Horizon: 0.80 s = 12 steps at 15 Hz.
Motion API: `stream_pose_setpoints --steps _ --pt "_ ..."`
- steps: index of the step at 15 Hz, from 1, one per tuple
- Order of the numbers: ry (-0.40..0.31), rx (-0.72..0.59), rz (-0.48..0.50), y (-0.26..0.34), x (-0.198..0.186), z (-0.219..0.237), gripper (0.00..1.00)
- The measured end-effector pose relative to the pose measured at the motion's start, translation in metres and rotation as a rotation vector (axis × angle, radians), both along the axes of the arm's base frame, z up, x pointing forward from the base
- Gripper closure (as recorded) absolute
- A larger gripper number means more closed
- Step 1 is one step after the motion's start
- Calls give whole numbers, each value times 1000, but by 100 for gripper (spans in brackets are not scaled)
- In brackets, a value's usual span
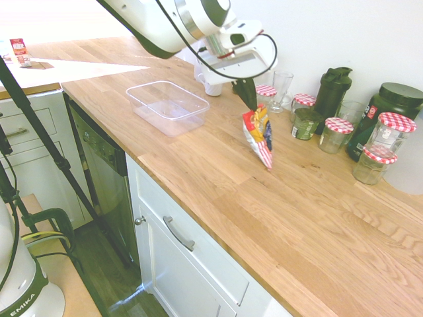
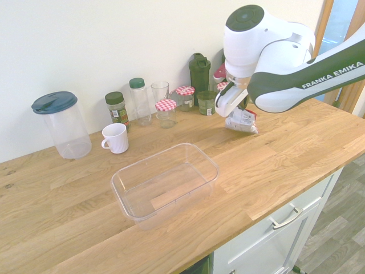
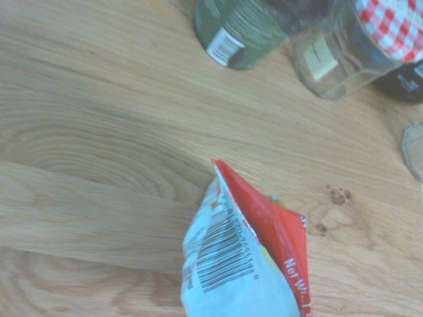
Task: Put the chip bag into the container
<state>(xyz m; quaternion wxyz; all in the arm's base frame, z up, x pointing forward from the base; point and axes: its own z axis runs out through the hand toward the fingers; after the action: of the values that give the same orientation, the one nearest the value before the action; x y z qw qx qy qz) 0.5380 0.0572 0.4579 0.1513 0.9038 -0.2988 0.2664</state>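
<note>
The red chip bag (image 1: 259,137) hangs upright by its top end from my gripper (image 1: 248,98), its striped lower end just over the wooden counter (image 1: 277,205). The fingers are shut on the bag's top. From the other side, the bag (image 2: 242,121) shows partly behind the arm, low over the counter. In the wrist view the bag (image 3: 244,264) shows its barcode side and red edge. The clear plastic container (image 1: 168,106) stands empty on the counter to the left of the bag; in the second exterior view the container (image 2: 165,181) is in front of the white mug.
Glass jars with red-checked lids (image 1: 380,155), a dark shaker bottle (image 1: 332,91), a drinking glass (image 1: 280,90) and a green jar (image 1: 305,123) line the wall behind the bag. A white mug (image 2: 116,138) and a lidded clear jug (image 2: 61,124) stand behind the container.
</note>
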Motion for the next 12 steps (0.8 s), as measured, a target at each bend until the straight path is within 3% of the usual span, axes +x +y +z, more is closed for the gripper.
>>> stream_pose_setpoints --steps 9,12 --pt "-75 -41 76 204 -49 95 100" --pt "-56 -66 85 272 -47 94 100"
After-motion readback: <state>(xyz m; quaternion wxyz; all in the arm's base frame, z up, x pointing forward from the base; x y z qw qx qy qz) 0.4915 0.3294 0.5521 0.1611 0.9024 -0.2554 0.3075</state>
